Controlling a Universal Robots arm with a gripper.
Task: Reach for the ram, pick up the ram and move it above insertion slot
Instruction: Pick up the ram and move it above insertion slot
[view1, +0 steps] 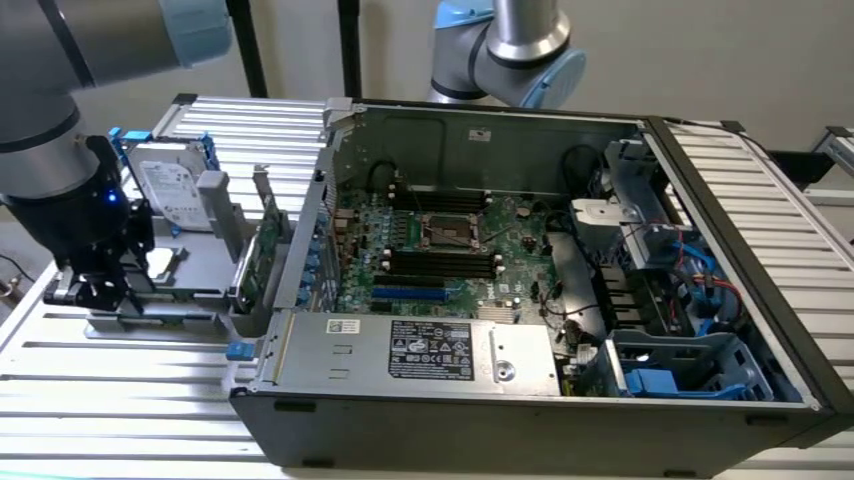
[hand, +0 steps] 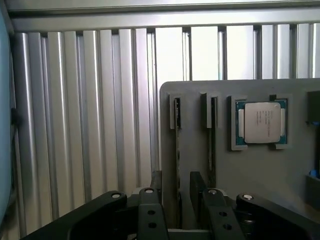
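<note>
On the grey holder (hand: 250, 175) at the exterior view's left of the PC case (view1: 534, 440), ram (hand: 177, 145) standing edge-on in its slot, pincer (hand: 176, 186) spread, fingers (hand: 196, 185) straddling the ram, gap either side.

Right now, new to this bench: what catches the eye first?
The open computer case sits in the middle of the exterior view, motherboard exposed. At that view's left, the gripper hangs over a grey holder, jaws open astride the ram near a CPU.
</note>
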